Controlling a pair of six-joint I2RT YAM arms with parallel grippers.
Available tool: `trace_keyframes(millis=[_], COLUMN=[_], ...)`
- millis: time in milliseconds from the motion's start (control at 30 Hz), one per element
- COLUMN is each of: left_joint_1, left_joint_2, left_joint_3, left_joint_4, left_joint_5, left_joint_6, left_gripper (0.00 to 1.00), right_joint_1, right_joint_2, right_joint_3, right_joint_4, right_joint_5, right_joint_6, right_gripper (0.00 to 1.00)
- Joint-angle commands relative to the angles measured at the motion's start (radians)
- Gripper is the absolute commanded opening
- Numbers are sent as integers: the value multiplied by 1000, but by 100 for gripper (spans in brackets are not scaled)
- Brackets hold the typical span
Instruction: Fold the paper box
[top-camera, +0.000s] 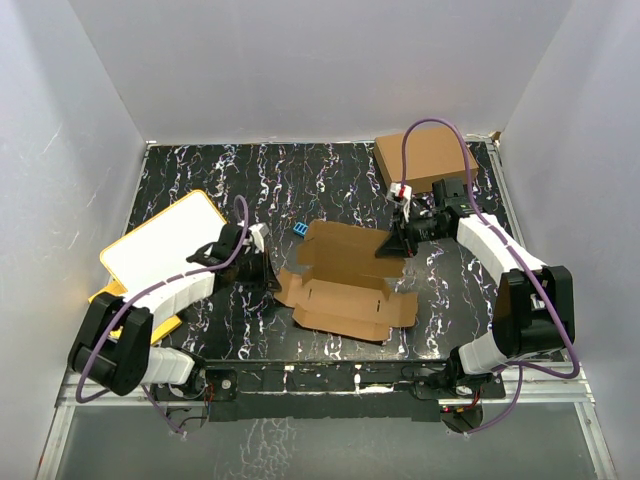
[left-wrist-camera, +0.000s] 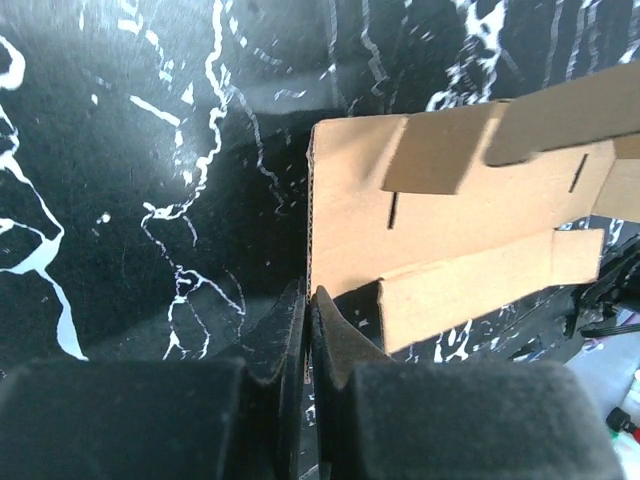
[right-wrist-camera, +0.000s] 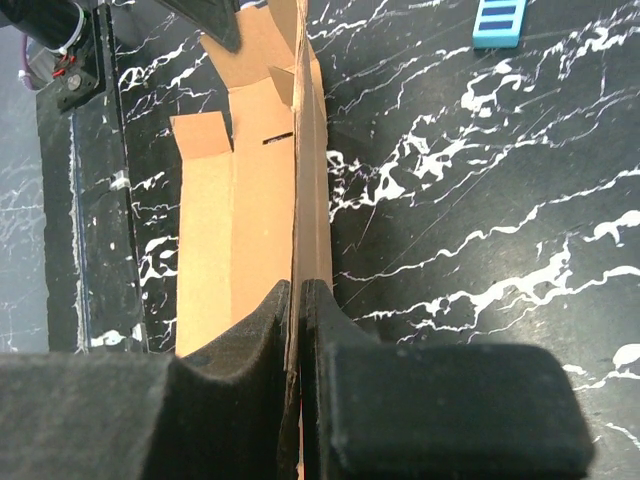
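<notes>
The paper box (top-camera: 345, 300) is a brown die-cut sheet lying mid-table, partly raised, with flaps and slots showing. My left gripper (top-camera: 270, 272) is at its left edge. In the left wrist view the gripper (left-wrist-camera: 308, 300) is shut on the thin edge of an upright panel of the box (left-wrist-camera: 360, 220). My right gripper (top-camera: 392, 245) is at the sheet's far right side. In the right wrist view the gripper (right-wrist-camera: 297, 292) is shut on the edge of a standing panel of the box (right-wrist-camera: 255, 180).
A larger ready-made brown box (top-camera: 425, 160) stands at the back right. A white board with a yellow rim (top-camera: 165, 245) lies at the left under my left arm. A small blue piece (top-camera: 299, 229) lies behind the sheet; it also shows in the right wrist view (right-wrist-camera: 497, 22).
</notes>
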Motion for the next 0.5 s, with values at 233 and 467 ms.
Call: trace_keyframes(millis=[233,467], left_joint_1=[3,2], left_joint_2=[-58,-56], left_joint_3=[140,108], left_joint_4=[35,66], left_joint_5=[108,128], left_joint_6=[10,60], left_gripper=[0,0], right_joint_1=[89,91], right_joint_2=[-34,-82], right_joint_3=[100,-15], right_joint_4=[130,387], right_joint_5=[-46,-9], right_joint_6=[35,300], right_gripper=[8,8])
